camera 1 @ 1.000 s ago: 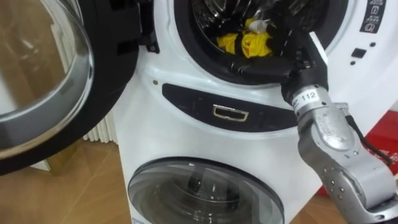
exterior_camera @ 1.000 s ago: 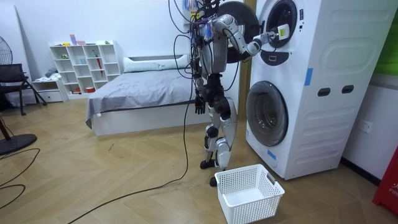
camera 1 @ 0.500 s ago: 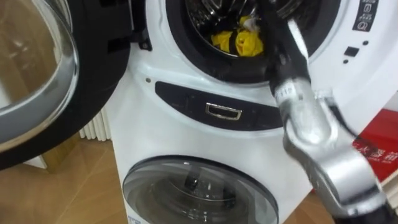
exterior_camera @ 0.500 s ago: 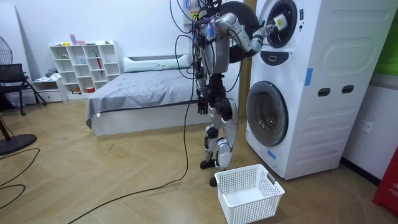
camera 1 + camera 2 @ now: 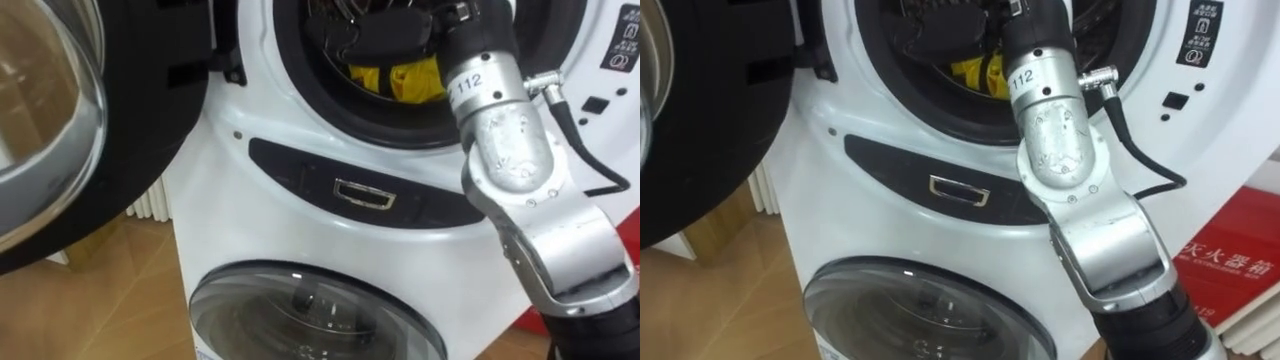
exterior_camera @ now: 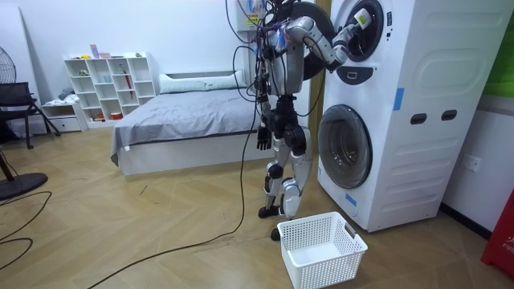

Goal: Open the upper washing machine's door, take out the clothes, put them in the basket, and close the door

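The stacked washing machine [image 5: 300, 130] fills the eye views, and its upper drum [image 5: 330, 70] stands open. A yellow cloth [image 5: 400, 78] [image 5: 975, 72] lies at the drum's bottom near the front rim. My right hand [image 5: 385, 35] [image 5: 940, 35] reaches into the drum from the right and sits just above the yellow cloth. Its fingers are dark against the drum, so their grip is unclear. In the room view I stand facing the washer [image 6: 377, 104], right arm raised into the upper drum. My left hand [image 6: 263, 138] hangs at my side, fingers relaxed.
The upper door [image 5: 60, 130] is swung wide open on the left. The lower washer's door [image 5: 310, 310] is shut. A white laundry basket [image 6: 321, 249] sits on the floor by my feet. A red box [image 5: 1230, 260] stands at the right, a bed [image 6: 185, 120] behind.
My right hand has gone from the drum's front rim deeper inside, now over the yellow cloth. The forearm has swung up and in. The eye views shifted slightly.
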Robot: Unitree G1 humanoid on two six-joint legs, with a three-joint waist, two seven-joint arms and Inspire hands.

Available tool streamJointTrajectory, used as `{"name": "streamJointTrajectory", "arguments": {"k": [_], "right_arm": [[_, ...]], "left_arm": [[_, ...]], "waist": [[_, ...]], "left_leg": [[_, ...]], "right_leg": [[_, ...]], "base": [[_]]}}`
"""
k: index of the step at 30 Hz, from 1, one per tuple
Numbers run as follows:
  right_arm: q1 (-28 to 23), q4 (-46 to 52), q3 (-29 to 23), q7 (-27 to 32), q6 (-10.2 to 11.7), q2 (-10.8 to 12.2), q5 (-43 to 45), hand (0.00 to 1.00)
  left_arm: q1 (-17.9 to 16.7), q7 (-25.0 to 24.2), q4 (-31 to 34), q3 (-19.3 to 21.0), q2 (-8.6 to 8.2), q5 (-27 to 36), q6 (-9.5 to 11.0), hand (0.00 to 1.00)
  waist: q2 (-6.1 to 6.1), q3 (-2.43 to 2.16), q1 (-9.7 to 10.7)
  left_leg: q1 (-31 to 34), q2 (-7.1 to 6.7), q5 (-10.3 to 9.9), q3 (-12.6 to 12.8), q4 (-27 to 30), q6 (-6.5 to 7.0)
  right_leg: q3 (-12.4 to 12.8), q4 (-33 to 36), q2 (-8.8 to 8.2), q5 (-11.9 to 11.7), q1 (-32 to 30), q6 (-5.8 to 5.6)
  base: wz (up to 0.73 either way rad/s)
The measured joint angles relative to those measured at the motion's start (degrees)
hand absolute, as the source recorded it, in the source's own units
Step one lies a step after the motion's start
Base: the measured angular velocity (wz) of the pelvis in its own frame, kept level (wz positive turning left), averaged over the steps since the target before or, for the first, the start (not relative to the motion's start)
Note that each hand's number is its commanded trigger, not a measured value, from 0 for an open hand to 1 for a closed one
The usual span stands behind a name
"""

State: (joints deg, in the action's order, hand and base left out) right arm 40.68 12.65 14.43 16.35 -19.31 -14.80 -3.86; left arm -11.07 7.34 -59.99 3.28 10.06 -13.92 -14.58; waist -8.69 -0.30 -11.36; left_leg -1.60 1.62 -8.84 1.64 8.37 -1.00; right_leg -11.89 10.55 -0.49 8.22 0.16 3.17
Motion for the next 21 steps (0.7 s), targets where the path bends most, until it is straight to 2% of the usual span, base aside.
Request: {"name": "streamJointTrajectory", "arguments": {"k": [6, 9, 12, 15, 17, 18, 20, 21], "right_arm": [[0.0, 0.06, -0.03, -0.42, 0.06, -0.11, 0.13, 0.0], [0.0, 0.03, -0.15, -1.85, 0.06, -0.94, 2.6, 0.0], [0.0, -0.02, -0.77, -4.32, 0.05, -3.13, 6.64, 0.0], [0.01, -1.68, -2.7, -7.82, 0.08, -6.73, 7.37, 0.0], [0.48, -3.7, -2.97, -10.67, 1.37, -10.13, 9.13, 0.0], [0.74, -4.4, -2.97, -11.62, 1.92, -11.07, 9.16, 0.0], [1.82, -7.0, -2.9, -15.71, 3.53, -14.28, 10.88, 0.0], [1.87, -7.89, -2.67, -16.73, 4.36, -15.18, 10.84, 0.0]], "left_arm": [[0.24, 0.01, -0.38, 0.28, -0.01, -0.07, 0.17, 0.0], [0.02, 0.01, -0.7, 1.07, -0.01, 0.16, 0.21, 0.0], [-0.03, -0.08, -0.55, 1.18, -0.01, -0.17, -0.04, 0.0], [-1.07, -0.29, 1.06, 3.52, -0.31, -0.13, -0.43, 0.0], [-1.04, -0.8, 1.51, 3.85, -0.29, 0.73, -0.52, 0.0], [-1.06, -0.88, 1.59, 3.93, -0.27, 1.04, -0.52, 0.0], [-1.02, -1.07, 1.98, 4.04, -0.29, 2.09, -0.49, 0.0], [-0.89, -1.17, 2.0, 4.07, -0.25, 2.08, -0.49, 0.0]], "waist": [[0.01, 0.01, 0.04], [-0.11, -0.01, 0.21], [-0.28, -0.08, 1.16], [-0.63, -0.1, 1.54], [-0.87, 0.13, 1.81], [-0.83, 0.23, 1.96], [-1.38, 0.35, 2.13], [-1.62, 0.69, 2.19]], "left_leg": [[-0.05, -0.01, -0.17, 0.08, 0.04, 0.04], [0.0, -0.04, -0.18, 0.02, 0.05, 0.04], [0.35, -0.24, -0.27, -0.33, 0.32, 0.18], [0.3, -0.36, -0.36, -0.34, 0.44, 0.29], [-0.02, -0.41, -0.44, -0.4, 0.46, 0.38], [-0.07, -0.42, -0.46, -0.41, 0.49, 0.4], [-0.22, -0.43, -0.48, -0.5, 0.51, 0.42], [-0.53, -0.42, -0.48, -0.51, 0.51, 0.42]], "right_leg": [[0.17, -0.09, 0.03, 0.06, 0.07, -0.03], [-0.03, -0.03, -0.03, 0.07, 0.03, -0.04], [-0.47, 0.0, -0.25, 0.37, 0.03, -0.21], [-0.83, -0.13, -0.43, 0.48, 0.37, -0.32], [-0.84, -0.2, -0.49, 0.54, 0.68, -0.41], [-0.97, -0.25, -0.52, 0.55, 0.83, -0.42], [-0.85, -0.26, -0.53, 0.58, 1.14, -0.46], [-0.89, -0.33, -0.5, 0.58, 1.49, -0.45]], "base": [[0.0], [0.0], [0.09], [0.06], [0.0], [0.03], [0.0], [0.04]]}}
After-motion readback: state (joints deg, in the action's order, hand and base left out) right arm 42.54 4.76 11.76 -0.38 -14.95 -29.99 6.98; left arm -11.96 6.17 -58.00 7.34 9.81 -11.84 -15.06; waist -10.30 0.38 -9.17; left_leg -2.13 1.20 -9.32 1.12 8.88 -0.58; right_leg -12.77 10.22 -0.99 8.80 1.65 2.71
